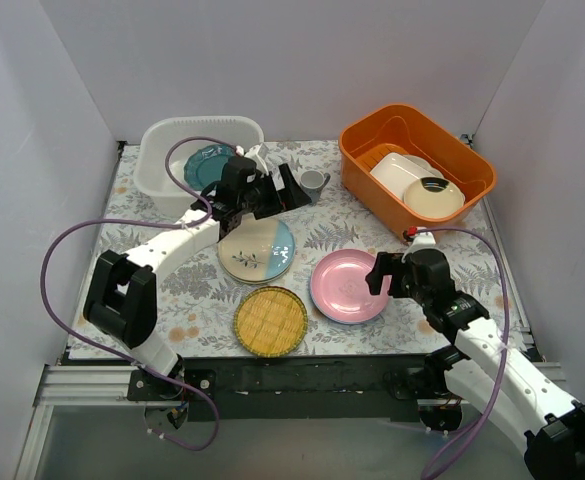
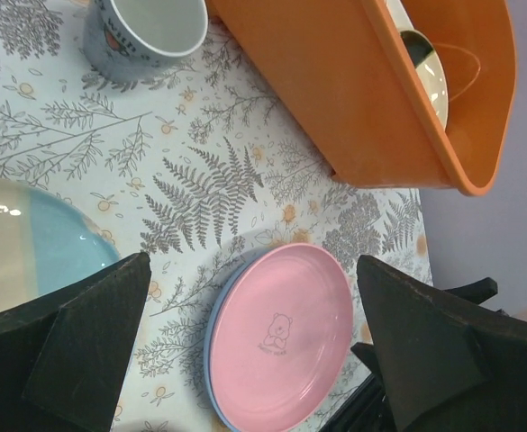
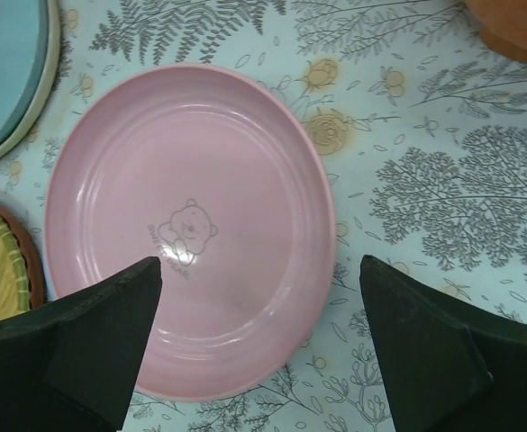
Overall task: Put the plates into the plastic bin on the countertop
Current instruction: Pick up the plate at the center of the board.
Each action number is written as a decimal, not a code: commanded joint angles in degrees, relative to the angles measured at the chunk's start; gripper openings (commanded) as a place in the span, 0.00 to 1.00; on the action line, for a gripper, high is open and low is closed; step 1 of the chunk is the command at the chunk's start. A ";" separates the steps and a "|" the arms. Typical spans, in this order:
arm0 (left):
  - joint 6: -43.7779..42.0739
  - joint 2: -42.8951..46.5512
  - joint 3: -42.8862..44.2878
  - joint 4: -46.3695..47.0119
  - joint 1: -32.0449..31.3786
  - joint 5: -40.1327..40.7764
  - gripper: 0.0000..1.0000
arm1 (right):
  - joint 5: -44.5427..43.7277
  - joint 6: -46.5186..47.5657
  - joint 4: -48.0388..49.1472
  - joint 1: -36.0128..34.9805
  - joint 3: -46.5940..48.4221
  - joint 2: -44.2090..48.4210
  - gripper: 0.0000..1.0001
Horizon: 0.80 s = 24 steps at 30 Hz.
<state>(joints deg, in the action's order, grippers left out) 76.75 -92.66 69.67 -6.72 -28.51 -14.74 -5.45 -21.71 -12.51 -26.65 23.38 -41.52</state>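
Black fingers [image 3: 110,351] of the right gripper [image 3: 258,265] fill the bottom corners of the right wrist view, spread wide with nothing between them, and the pink plate [image 3: 191,225] lies flat beneath the gap. It is glossy, with faint rings inside its rim and a small bear printed at its centre (only the wrist views show this mark). From above, the plate sits on the countertop [image 1: 332,225] right of centre, just left of the right gripper [image 1: 377,272], well apart from the plastic bin [image 1: 162,140] at the far left corner. That bin is translucent white and holds a teal plate [image 1: 207,163], which neither wrist view shows. The left wrist view catches a light blue rim [image 2: 213,360] under the pink plate's edge. The left gripper [image 2: 252,261] is also spread wide and empty, held above the table near the cream-and-light-blue plate [image 1: 257,250], whose leaf sprig is plain only from overhead. In front of it lies the yellow woven plate [image 1: 270,321]; the right wrist view shows a reddish rim [image 3: 33,261] at its edge. A grey cup [image 2: 146,31] stands upright beside the orange bin [image 1: 372,130], which holds a white rectangular dish [image 1: 397,170] and a cream round dish [image 1: 434,198].
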 commanded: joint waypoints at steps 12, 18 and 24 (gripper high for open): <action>-1.07 2.40 -8.58 2.50 -1.90 -2.04 0.98 | -6.33 -1.93 -3.04 1.08 2.02 -5.32 0.70; -1.69 3.63 -10.16 2.41 -1.90 -1.43 0.98 | -5.97 -2.19 -3.04 1.34 1.85 -6.56 0.58; -1.61 3.89 -11.40 2.24 -1.90 -1.34 0.98 | -4.57 -1.75 -3.13 1.61 2.46 -9.19 0.45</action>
<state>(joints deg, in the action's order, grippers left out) 76.01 -92.33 59.29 -4.69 -30.22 -15.97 -10.94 -23.73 -16.56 -25.45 23.49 -48.88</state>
